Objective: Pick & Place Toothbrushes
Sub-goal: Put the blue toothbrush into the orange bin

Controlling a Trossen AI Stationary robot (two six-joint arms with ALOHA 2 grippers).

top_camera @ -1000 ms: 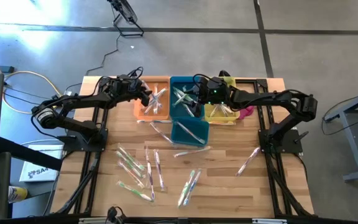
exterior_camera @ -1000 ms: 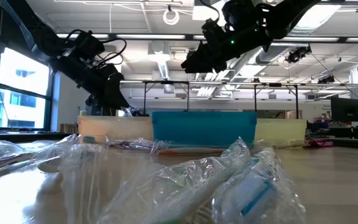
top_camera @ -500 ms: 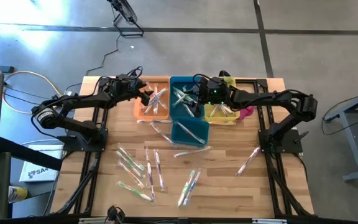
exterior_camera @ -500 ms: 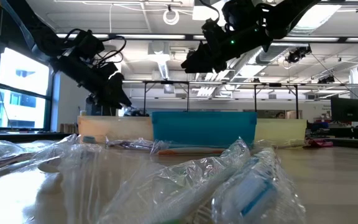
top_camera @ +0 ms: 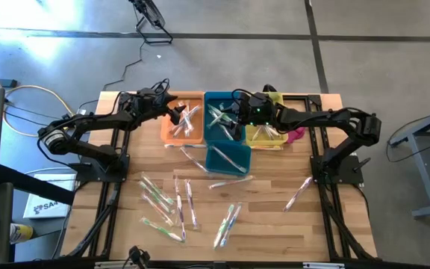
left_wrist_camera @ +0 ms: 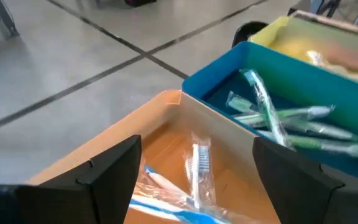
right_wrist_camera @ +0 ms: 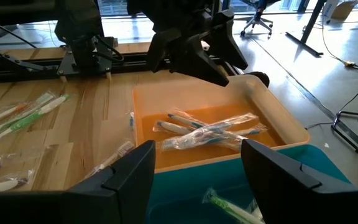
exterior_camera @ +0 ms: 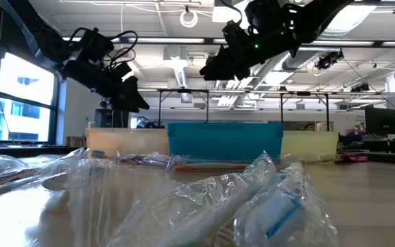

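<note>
Wrapped toothbrushes (top_camera: 166, 203) lie scattered flat on the wooden table, one lone one (top_camera: 298, 193) toward the right. More lie in the orange bin (top_camera: 194, 137), seen crossed in the right wrist view as toothbrushes (left_wrist_camera: 199, 163), and in the blue bin (top_camera: 209, 99). My left gripper (top_camera: 175, 112) hangs open and empty above the orange bin's left part (left_wrist_camera: 197, 140). My right gripper (top_camera: 234, 116) hovers open and empty over the blue bin (right_wrist_camera: 197, 144), facing the orange bin (right_wrist_camera: 278, 121).
A second, lower blue bin (top_camera: 228, 158) holding one toothbrush stands in front of the tall one. A yellow bin (top_camera: 266, 136) sits to its right, with a pink cloth (top_camera: 297, 135) beside it. Crinkled wrappers (exterior_camera: 252, 199) fill the low view's foreground. Bare wood shows at the table's right near part.
My left gripper has risen above the orange bin, staying over its left part. My right gripper has kept still over the blue bin.
</note>
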